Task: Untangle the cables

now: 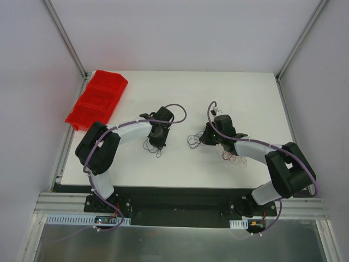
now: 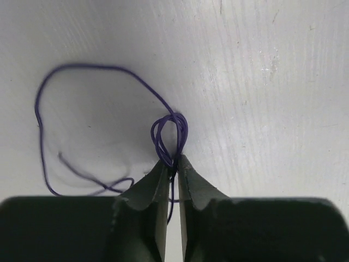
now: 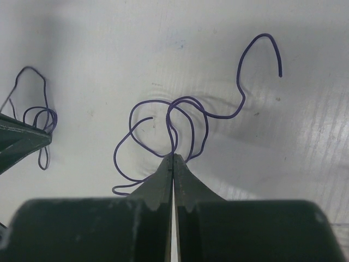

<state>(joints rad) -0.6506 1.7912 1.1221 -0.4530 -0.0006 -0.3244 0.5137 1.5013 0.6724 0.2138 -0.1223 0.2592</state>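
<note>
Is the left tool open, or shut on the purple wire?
Shut on it: the left tool pinches a small loop of the purple wire between its nearly touching tips.

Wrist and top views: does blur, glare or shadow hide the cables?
Left wrist: the purple cable is sharp at the fingertips, but its lower-left strand is smeared, under a soft shadow on the table. Right wrist: the second purple cable is crisp throughout, faint shadows only. Top external: even light, no glare, cables mere hairlines.
</note>
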